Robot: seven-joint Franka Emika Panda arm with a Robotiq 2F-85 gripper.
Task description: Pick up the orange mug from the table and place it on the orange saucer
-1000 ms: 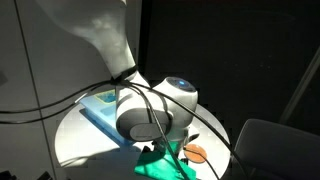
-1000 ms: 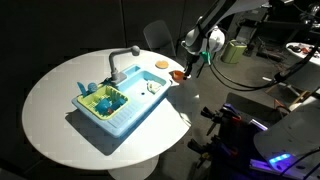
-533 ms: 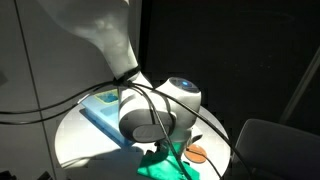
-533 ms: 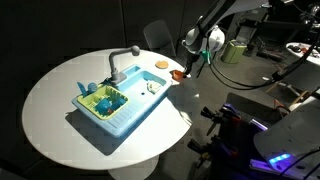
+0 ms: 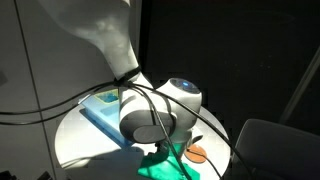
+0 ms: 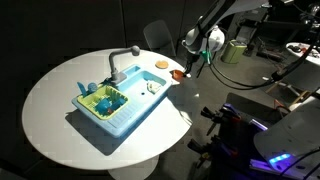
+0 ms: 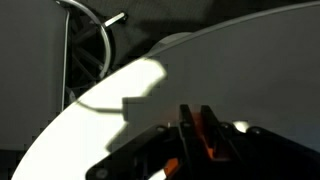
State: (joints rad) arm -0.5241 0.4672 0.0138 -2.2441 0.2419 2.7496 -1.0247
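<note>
Smooth matt white table (image 6: 52,110), glossy plastic sink toy (image 6: 126,119)

No legible text, labels or numbers anywhere.

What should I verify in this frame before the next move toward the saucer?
1. Mug in gripper: ok; in the wrist view, orange shows between the nearly shut jaws.
2. Mug off the table: cannot tell.
3. Mug upright: cannot tell, it is mostly hidden.
4. Saucer bare: ok, nothing lies on it in an exterior view.
5. Way to the saucer open: ok; the saucer lies close beside the gripper and the sink sits off to the side.
</note>
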